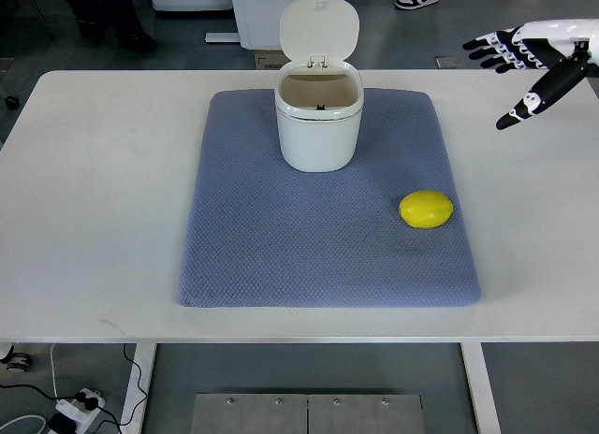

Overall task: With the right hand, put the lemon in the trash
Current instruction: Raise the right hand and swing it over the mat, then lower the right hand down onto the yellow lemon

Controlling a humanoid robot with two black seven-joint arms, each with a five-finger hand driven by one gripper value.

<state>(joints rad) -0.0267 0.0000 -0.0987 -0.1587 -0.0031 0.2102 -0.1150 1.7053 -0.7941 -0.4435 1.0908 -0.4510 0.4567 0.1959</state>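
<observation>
- While the right hand (524, 65) hangs up in the far right corner, its fingers are spread out loose and it's got nothing in it; white shell, black finger segments, thumb angled down toward the bench (94, 200).
- It's over the bare white bench top, off to the side of the mat (281, 256), well apart from everything else.
- Closest thing to it is the lemon (426, 209), sitting on the right side of the mat, near its right edge. Bright yellow, smooth looking, oval, lying on its side, with a bit of glare on top. Nothing touching it.
- Trash bin (318, 125) is further left, standing upright at the far middle of the mat. Off-white, rounded, with its flip lid (319, 29) tipped up and back so the opening is showing. Inside looks tan-ish.
- Lemon and bin are clearly apart, lemon being nearer the robot and to the right.
- The mat is a blue-grey textured pad laid flat across the middle of the bench.
- Left hand doesn't show anywhere.
</observation>
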